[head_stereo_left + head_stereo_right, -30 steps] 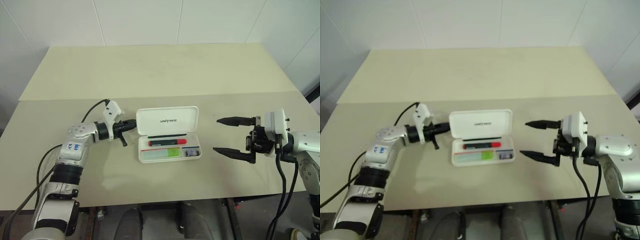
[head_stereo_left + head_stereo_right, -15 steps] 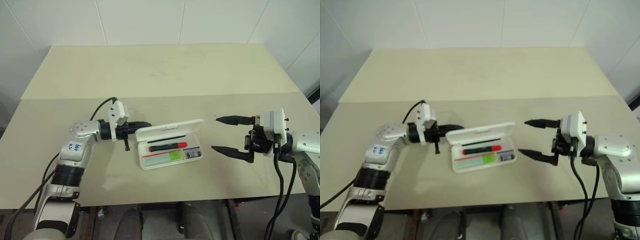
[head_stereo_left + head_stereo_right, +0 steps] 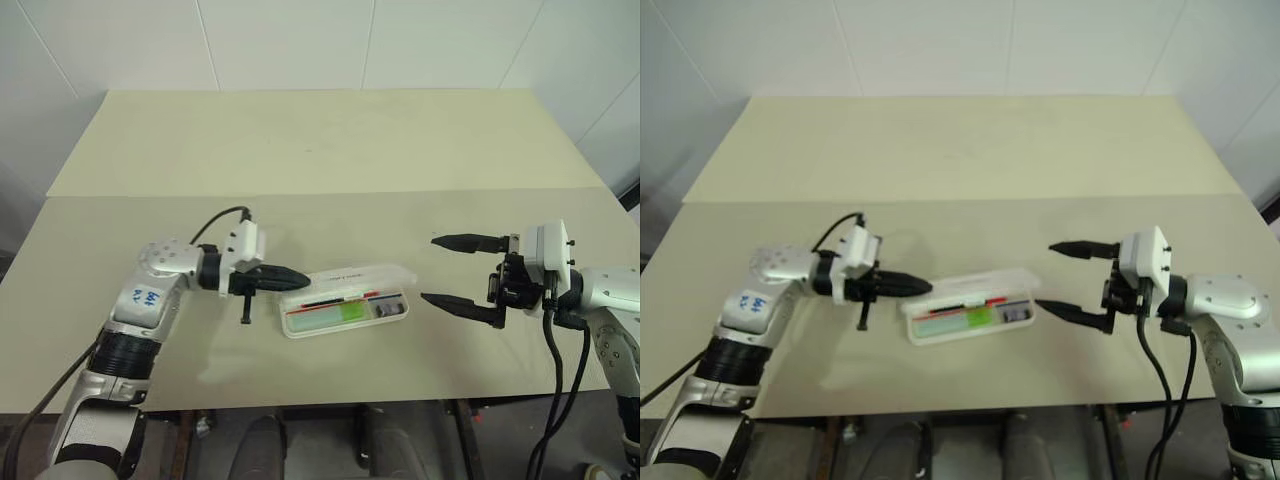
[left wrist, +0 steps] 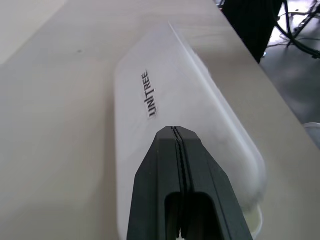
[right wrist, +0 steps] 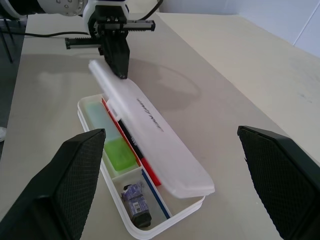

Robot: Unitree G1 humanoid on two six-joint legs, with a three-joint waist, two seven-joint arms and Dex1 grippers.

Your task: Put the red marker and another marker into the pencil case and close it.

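Observation:
The white pencil case (image 3: 392,312) lies at the table's middle, its lid (image 3: 352,277) tipped down low over the tray with a gap left along the front. Inside, the red marker (image 3: 369,295) shows as a dark barrel with a red end, and in front of it lies the other marker (image 3: 325,314), pale green. My left gripper (image 3: 300,278) is shut and empty, with its tip on the lid's left end; the left wrist view has its fingers (image 4: 165,170) over the lettered lid (image 4: 145,65). My right gripper (image 3: 430,268) hangs open and empty to the right of the case.
A small grey-purple block (image 5: 136,198) sits in the tray's right-hand compartment. The beige table (image 3: 320,150) has a seam across it behind the case, and its front edge runs close below both arms. White walls stand behind the table.
My left gripper swung toward the near right and pushed the lid from upright down to nearly flat over the tray. The right gripper stayed where it was, open.

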